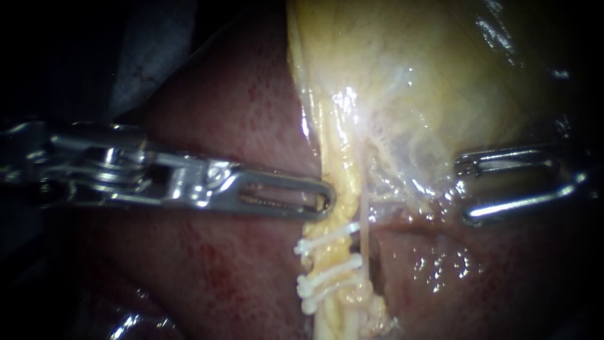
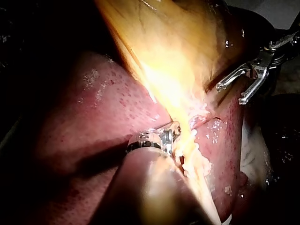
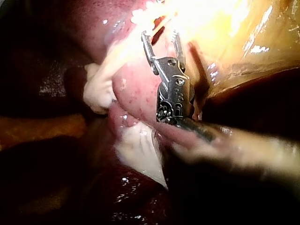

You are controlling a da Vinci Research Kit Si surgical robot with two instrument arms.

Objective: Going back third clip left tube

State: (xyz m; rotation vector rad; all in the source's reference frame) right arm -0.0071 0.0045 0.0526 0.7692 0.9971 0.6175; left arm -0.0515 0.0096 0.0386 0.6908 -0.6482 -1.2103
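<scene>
The yellow gallbladder (image 1: 409,75) narrows down into a pale tube (image 1: 336,252) lying on the dark red liver (image 1: 214,277). Three white clips cross that tube: an upper clip (image 1: 327,236), a middle clip (image 1: 332,269) and a lower clip (image 1: 318,294). My left instrument (image 1: 324,200) reaches in flat from the left, its slotted jaws shut on the yellow tissue just above the upper clip. My right instrument (image 1: 467,189) stands to the right, apart from the tube, jaws open and empty. The right wrist view shows that instrument (image 3: 160,35) with its jaws spread in front of the bright tissue.
A thin pale strand (image 1: 363,226) runs down beside the clipped tube. Wet liver surface (image 1: 440,264) lies under the right instrument. White tissue (image 3: 98,93) sits beside the liver edge in the right wrist view. In the left wrist view, my right instrument (image 2: 230,93) shows beyond the gallbladder.
</scene>
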